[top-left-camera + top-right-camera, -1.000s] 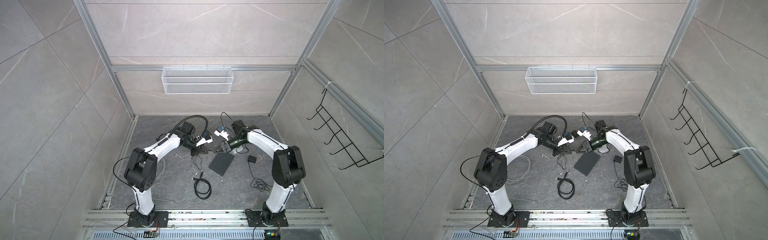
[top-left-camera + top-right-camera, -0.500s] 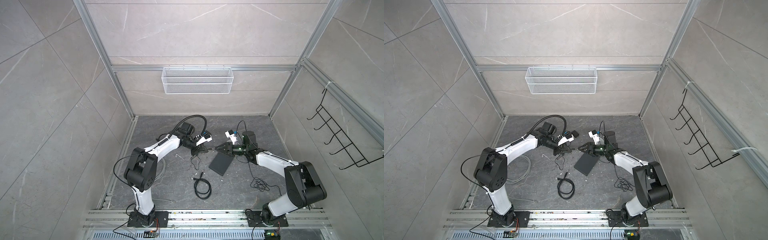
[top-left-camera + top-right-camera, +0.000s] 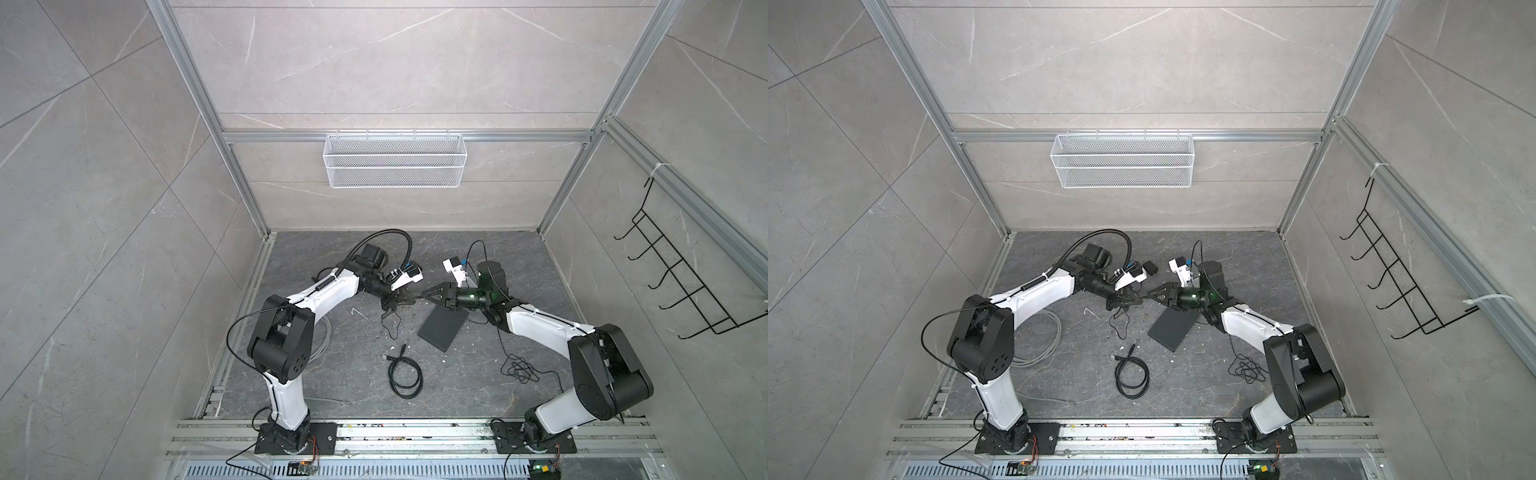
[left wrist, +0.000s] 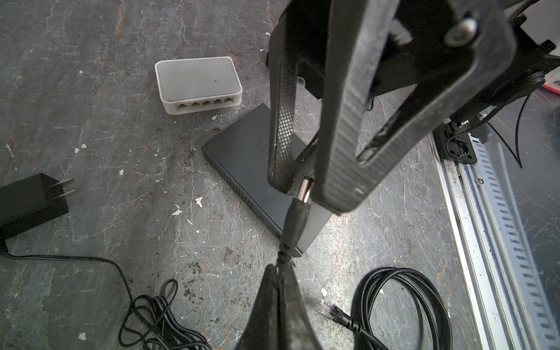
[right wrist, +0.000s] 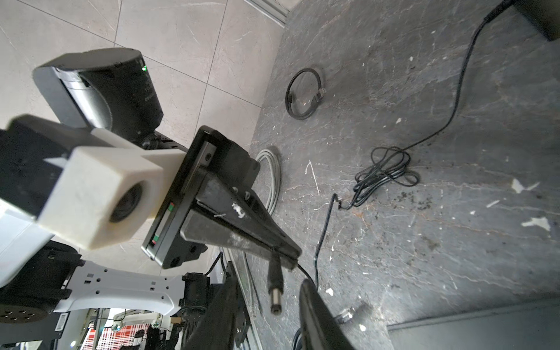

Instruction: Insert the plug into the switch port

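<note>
Plug metal-tipped; white switch glossy plastic.

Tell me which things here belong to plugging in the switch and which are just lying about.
Job: barrel plug in the shut left hand; open right hand at its tip; its power adapter; white five-port switch.
Lying about: coiled Ethernet cable; grey cable; black flat box, unsure.
</note>
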`<action>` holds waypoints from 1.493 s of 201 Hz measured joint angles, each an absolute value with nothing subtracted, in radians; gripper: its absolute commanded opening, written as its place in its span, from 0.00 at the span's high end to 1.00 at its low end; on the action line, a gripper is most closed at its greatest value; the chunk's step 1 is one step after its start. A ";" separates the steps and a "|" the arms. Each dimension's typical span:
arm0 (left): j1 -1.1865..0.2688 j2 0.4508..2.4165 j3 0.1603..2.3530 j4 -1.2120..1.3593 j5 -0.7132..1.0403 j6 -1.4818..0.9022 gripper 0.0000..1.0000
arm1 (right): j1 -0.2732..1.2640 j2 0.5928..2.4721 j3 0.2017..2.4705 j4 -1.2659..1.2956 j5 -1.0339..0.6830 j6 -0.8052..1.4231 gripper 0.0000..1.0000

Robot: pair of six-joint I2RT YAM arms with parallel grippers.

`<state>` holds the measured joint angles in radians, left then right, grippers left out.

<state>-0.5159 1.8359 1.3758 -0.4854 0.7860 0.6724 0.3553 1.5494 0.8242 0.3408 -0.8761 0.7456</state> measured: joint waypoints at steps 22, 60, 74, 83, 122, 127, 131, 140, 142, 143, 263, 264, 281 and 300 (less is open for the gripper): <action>-0.514 1.836 1.376 -0.486 0.786 0.672 1.00 | 0.358 1.557 0.844 0.318 -0.863 0.732 0.75; -0.509 1.836 1.376 -0.490 0.786 0.672 1.00 | 0.373 1.590 0.872 0.291 -0.852 0.714 0.80; -0.505 1.837 1.376 -0.490 0.786 0.672 1.00 | 0.379 1.599 0.882 0.282 -0.852 0.710 0.84; -0.504 1.837 1.376 -0.490 0.786 0.672 1.00 | 0.381 1.602 0.886 0.281 -0.852 0.705 0.88; -0.498 1.837 1.376 -0.488 0.788 0.665 0.91 | 0.382 1.607 0.902 0.259 -0.852 0.684 0.97; -0.497 1.837 1.376 -0.488 0.788 0.665 0.88 | 0.382 1.607 0.904 0.255 -0.852 0.682 0.97; -0.497 1.837 1.376 -0.487 0.788 0.662 0.86 | 0.382 1.608 0.906 0.250 -0.853 0.678 0.98; -0.496 1.837 1.376 -0.486 0.789 0.660 0.82 | 0.382 1.611 0.916 0.234 -0.858 0.669 0.98; -0.496 1.837 1.376 -0.485 0.789 0.658 0.82 | 0.382 1.611 0.917 0.231 -0.859 0.669 0.98; -0.496 1.837 1.376 -0.485 0.789 0.657 0.81 | 0.382 1.612 0.918 0.230 -0.859 0.668 0.98; -0.491 1.837 1.362 -0.417 0.876 0.649 0.81 | 0.372 1.680 1.005 0.121 -0.951 0.620 1.00; -0.491 1.837 1.363 -0.417 0.876 0.649 0.81 | 0.372 1.680 1.005 0.120 -0.951 0.620 1.00; -0.491 1.837 1.363 -0.416 0.892 0.647 0.83 | 0.372 1.683 1.007 0.115 -0.958 0.620 1.00; -0.491 1.837 1.362 -0.418 0.900 0.642 0.88 | 0.372 1.687 1.009 0.112 -0.961 0.620 1.00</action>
<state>-0.4908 1.8374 1.3624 -0.4183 0.9001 0.6418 0.3717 1.6871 1.0088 0.1116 -0.9611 0.6201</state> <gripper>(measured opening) 0.148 0.090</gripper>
